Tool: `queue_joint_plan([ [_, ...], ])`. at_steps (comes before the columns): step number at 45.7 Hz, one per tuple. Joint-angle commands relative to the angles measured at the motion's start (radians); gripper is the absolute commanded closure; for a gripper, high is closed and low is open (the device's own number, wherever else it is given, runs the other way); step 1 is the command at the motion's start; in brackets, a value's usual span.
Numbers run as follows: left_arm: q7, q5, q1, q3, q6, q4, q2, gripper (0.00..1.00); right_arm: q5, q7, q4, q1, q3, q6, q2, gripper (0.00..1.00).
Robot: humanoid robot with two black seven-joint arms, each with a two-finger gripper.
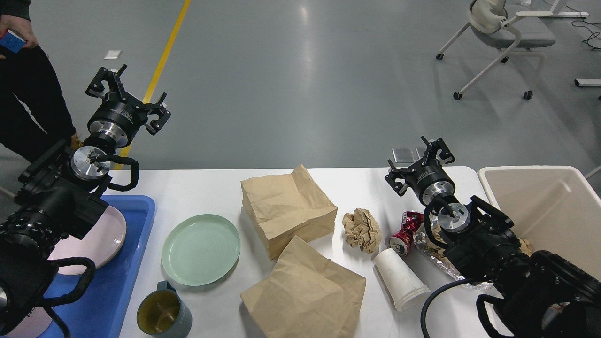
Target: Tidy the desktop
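Both grippers stand raised and empty over the far edge of the desktop point(216, 192). Your left gripper point(126, 99) hangs above the far-left corner with its fingers spread wide, touching nothing. Your right gripper point(419, 162) sits near the far-right corner; its fingers appear parted and hold nothing, though the end-on view makes the exact gap hard to judge.

The desktop spans the lower half of the view and carries the clutter. A blue tray point(136, 263) with a pink plate point(101, 237) occupies the left edge; a green plate point(201, 249) and a grey mug point(164, 314) lie just beside it toward the near edge. Two brown paper bags point(286, 211) point(305, 295) overlap at centre. A crumpled paper ball point(361, 229), a crushed red can point(404, 232), a tipped white cup point(400, 279) and a foil wrapper point(429, 249) crowd together toward the right edge, beside the beige bin point(544, 206).

Risks from this position:
- Your right forearm lies over the foil and close to the can; a sweep toward the bin may drag or scatter them.
- The cup lies on its side and may roll off the near edge if nudged.
- The can and paper ball are near each other, so a wide approach may catch both.
- The mug seems to hold liquid residue; tilting it risks a spill.
- A person point(28, 94) stands near your left arm, so swing it with care.
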Motion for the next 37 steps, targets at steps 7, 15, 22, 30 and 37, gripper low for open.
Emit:
queue_joint_plan([
  [7,0.167,0.003,0.002,0.002,-0.005,0.000,0.047,0.04,0.000,0.000,0.000,0.000,0.000,0.000,0.000,0.00],
  [15,0.248,0.011,-0.047,0.061,-0.012,-0.008,0.074,0.04,0.000,0.000,0.000,0.000,0.000,0.000,0.000,0.00],
  [22,0.250,0.017,-0.231,0.213,-0.009,0.011,0.120,0.04,0.000,0.000,0.000,0.000,0.000,0.000,0.000,0.00],
  [30,0.248,0.017,-0.447,0.572,-0.006,0.054,0.194,0.04,0.000,0.000,0.000,0.000,0.000,0.000,0.000,0.00],
  [37,0.252,0.018,-0.624,1.150,-0.006,0.048,0.203,0.04,0.001,0.000,0.000,0.000,0.000,0.001,0.000,0.00],
])
